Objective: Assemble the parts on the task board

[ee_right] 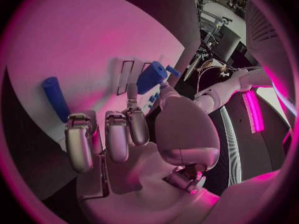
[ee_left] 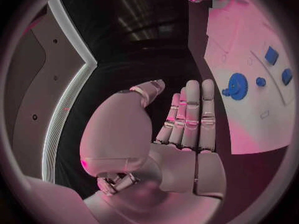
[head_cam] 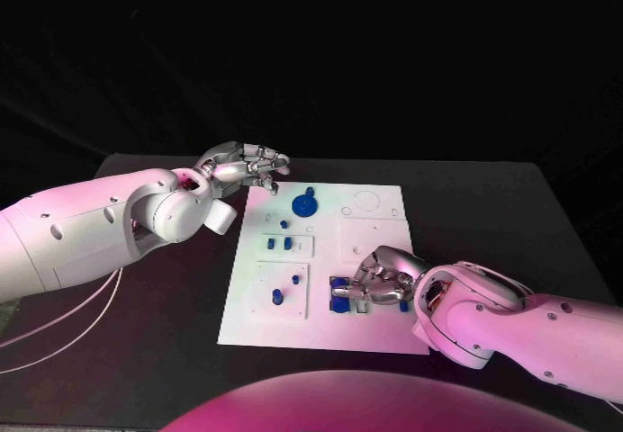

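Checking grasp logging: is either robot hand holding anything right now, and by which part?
The left robot hand holds nothing. The right robot hand appears to pinch a blue part by its palm-side end, between thumb and a fingertip.

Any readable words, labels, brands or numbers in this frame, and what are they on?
None can be read.
Task board: outlines and slots, no lettering visible.
Blue gear and the other blue parts: unmarked.
Left hand and right hand: no legible marking.
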Controlling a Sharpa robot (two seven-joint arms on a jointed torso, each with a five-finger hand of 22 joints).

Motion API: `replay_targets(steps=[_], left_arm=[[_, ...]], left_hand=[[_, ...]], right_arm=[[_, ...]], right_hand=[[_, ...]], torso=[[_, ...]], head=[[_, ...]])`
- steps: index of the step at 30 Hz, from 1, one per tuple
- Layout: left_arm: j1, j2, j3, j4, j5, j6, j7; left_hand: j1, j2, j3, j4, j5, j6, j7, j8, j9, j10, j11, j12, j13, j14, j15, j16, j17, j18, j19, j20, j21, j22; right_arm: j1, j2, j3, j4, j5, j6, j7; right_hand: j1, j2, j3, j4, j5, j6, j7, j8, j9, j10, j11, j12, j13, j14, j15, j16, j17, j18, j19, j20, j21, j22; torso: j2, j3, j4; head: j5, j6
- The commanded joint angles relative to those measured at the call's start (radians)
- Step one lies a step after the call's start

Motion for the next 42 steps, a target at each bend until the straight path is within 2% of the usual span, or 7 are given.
replay_targets(steps=[1, 9, 12, 15, 20, 23, 42], left_arm=[[0.001, 0.000, 0.001, 0.003, 0.007, 0.015, 0.007], [0.001, -0.001, 0.001, 0.003, 0.007, 0.014, 0.006], [0.001, -0.002, 0.001, 0.003, 0.007, 0.013, 0.006], [0.001, -0.002, 0.001, 0.003, 0.007, 0.013, 0.006], [0.001, -0.002, 0.001, 0.003, 0.007, 0.012, 0.005], [0.001, -0.002, 0.001, 0.002, 0.007, 0.012, 0.005], [0.001, 0.001, 0.001, 0.001, 0.007, 0.014, 0.003]], left_hand=[[-0.004, 0.002, 0.000, 0.004, 0.005, -0.008, 0.022, 0.004, -0.002, -0.006, -0.002, 0.004, -0.001, -0.006, 0.000, -0.002, 0.001, 0.012, -0.003, 0.005, -0.006, -0.001], [-0.005, 0.001, -0.001, 0.004, 0.005, -0.008, 0.023, 0.004, -0.002, -0.007, -0.002, 0.004, -0.001, -0.006, 0.001, -0.002, 0.001, 0.012, -0.003, 0.005, -0.006, -0.002], [-0.005, 0.001, -0.001, 0.004, 0.005, -0.008, 0.023, 0.004, -0.002, -0.007, -0.002, 0.004, -0.001, -0.006, 0.001, -0.002, 0.001, 0.012, -0.003, 0.005, -0.006, -0.002], [-0.005, 0.001, -0.001, 0.004, 0.005, -0.008, 0.023, 0.004, -0.002, -0.007, -0.002, 0.004, -0.001, -0.006, 0.001, -0.002, 0.001, 0.012, -0.003, 0.005, -0.006, -0.002], [-0.005, 0.001, -0.001, 0.004, 0.005, -0.008, 0.023, 0.004, -0.002, -0.007, -0.002, 0.004, -0.001, -0.006, 0.001, -0.002, 0.001, 0.012, -0.003, 0.005, -0.006, -0.002], [-0.005, 0.001, -0.001, 0.004, 0.005, -0.008, 0.023, 0.004, -0.002, -0.007, -0.002, 0.004, -0.001, -0.006, 0.001, -0.002, 0.001, 0.012, -0.003, 0.005, -0.006, -0.002], [-0.005, 0.002, -0.002, 0.006, 0.005, -0.009, 0.023, 0.006, -0.002, -0.008, -0.002, 0.005, -0.001, -0.006, 0.001, -0.002, 0.001, 0.011, -0.003, 0.006, -0.007, -0.003]], right_arm=[[-0.001, 0.001, 0.000, -0.002, -0.016, 0.011, -0.003], [-0.001, -0.006, 0.000, 0.003, -0.013, 0.000, 0.021], [-0.001, -0.016, 0.000, 0.013, -0.002, -0.002, 0.054], [0.000, -0.030, 0.000, 0.026, 0.004, 0.005, 0.088], [0.002, -0.052, 0.000, 0.046, 0.008, 0.033, 0.126], [0.003, -0.059, 0.000, 0.052, 0.008, 0.051, 0.137], [0.003, -0.026, 0.000, 0.017, -0.013, 0.108, 0.115]], right_hand=[[-0.011, -0.002, -0.013, 0.001, 0.006, -0.006, 0.001, -0.002, 0.002, 0.001, 0.000, -0.005, 0.097, 0.091, -0.003, -0.002, 0.202, -0.007, 0.106, -0.004, 0.004, 0.263], [-0.016, 0.024, -0.069, -0.001, 0.040, -0.011, 0.001, -0.001, 0.010, -0.001, 0.001, -0.008, 0.096, 0.090, -0.002, -0.003, 0.202, -0.007, 0.106, -0.003, 0.004, 0.263], [0.007, 0.048, -0.075, -0.003, 0.057, -0.007, 0.000, 0.001, 0.015, 0.004, -0.001, -0.001, 0.102, 0.092, -0.003, 0.000, 0.209, -0.007, 0.106, -0.003, 0.004, 0.263], [0.046, 0.056, -0.080, -0.006, 0.077, -0.005, -0.003, 0.002, 0.018, 0.009, -0.003, 0.006, 0.109, 0.094, -0.005, 0.002, 0.215, -0.007, 0.106, -0.005, 0.004, 0.263], [0.163, 0.054, -0.086, -0.012, 0.106, 0.013, -0.013, 0.014, 0.034, 0.025, -0.011, 0.033, 0.133, 0.097, -0.012, 0.007, 0.230, -0.007, 0.106, -0.010, 0.004, 0.263], [0.191, 0.053, -0.090, -0.010, 0.117, 0.024, -0.018, 0.023, 0.045, 0.034, -0.016, 0.047, 0.145, 0.098, -0.015, 0.009, 0.236, -0.007, 0.106, -0.013, 0.004, 0.263], [0.220, 0.067, -0.093, -0.009, 0.127, 0.034, -0.027, 0.036, 0.067, 0.038, -0.024, 0.053, 0.150, 0.099, -0.022, 0.011, 0.240, -0.007, 0.106, -0.019, 0.004, 0.263]], torso=[[-0.001, 0.0000, 0.0006], [0.000, 0.0013, 0.0001], [-0.001, 0.0012, -0.0006], [-0.001, 0.0010, -0.0013], [-0.001, 0.0017, -0.0012], [-0.001, 0.0014, -0.0008], [0.000, 0.0003, 0.0009]], head=[[0.000, 0.000], [-0.001, 0.000], [0.000, 0.000], [-0.001, 0.000], [-0.003, 0.000], [-0.005, 0.000], [-0.012, 0.000]])
